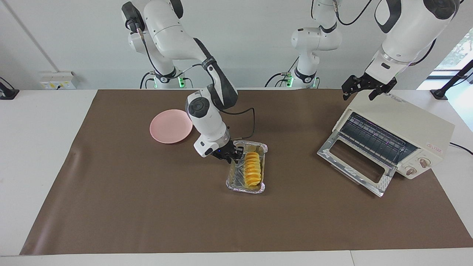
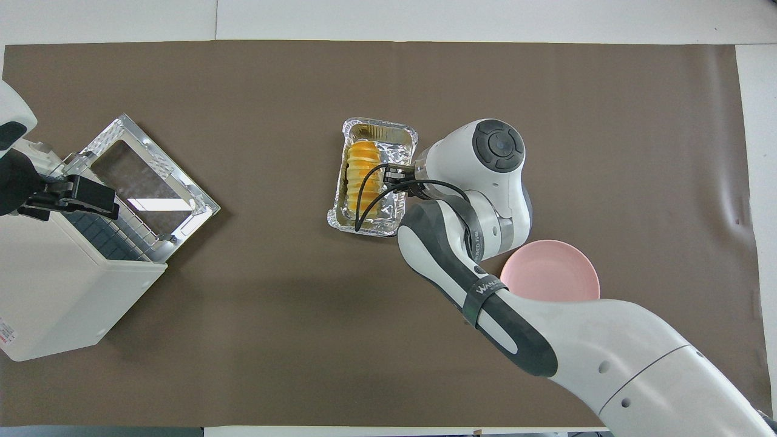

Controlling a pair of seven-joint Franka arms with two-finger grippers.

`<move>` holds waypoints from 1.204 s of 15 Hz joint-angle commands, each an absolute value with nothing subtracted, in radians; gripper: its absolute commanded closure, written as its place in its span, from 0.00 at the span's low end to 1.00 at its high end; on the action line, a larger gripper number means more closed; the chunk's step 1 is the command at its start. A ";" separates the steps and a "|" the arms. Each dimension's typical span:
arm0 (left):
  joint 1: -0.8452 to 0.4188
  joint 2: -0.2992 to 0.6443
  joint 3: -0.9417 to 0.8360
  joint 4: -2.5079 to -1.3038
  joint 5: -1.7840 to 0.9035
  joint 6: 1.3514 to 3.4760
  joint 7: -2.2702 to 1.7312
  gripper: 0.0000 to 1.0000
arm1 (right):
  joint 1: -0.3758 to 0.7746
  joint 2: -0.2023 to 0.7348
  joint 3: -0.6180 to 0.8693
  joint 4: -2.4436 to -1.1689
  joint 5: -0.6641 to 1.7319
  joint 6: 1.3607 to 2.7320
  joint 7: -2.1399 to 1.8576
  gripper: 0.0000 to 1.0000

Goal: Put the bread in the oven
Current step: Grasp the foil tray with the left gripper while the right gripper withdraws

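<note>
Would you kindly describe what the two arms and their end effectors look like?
Both arms are glossy white with rounded shells and dark grey joint sections. The right arm's forearm carries a dark band with white lettering, and a black cable loops to its wrist. The right end effector and the left end effector are small black two-finger units.

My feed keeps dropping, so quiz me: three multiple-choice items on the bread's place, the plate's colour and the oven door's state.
1. The bread lies:
A. in the foil tray
B. on the plate
C. on the oven rack

2. The plate is:
A. blue
B. pink
C. green

3. The toaster oven door is:
A. shut
B. missing
C. dropped open

Key: 1 A, the loaf sits between the foil walls; 2 B, a bare pink round plate; 3 C, the glass door lies flat, rack exposed.
</note>
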State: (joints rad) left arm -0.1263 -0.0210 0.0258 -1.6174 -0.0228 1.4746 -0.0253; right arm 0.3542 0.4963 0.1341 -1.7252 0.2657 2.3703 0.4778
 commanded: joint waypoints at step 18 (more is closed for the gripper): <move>-0.552 0.357 -0.005 -1.390 -0.192 1.805 -0.538 0.00 | -0.084 0.078 0.097 -1.605 0.023 1.634 0.042 0.00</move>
State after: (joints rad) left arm -0.5156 0.3129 -0.0218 -1.4320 -0.1711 1.7859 -0.4988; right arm -0.0665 0.1063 0.0815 -1.5708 0.0571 1.6583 0.0723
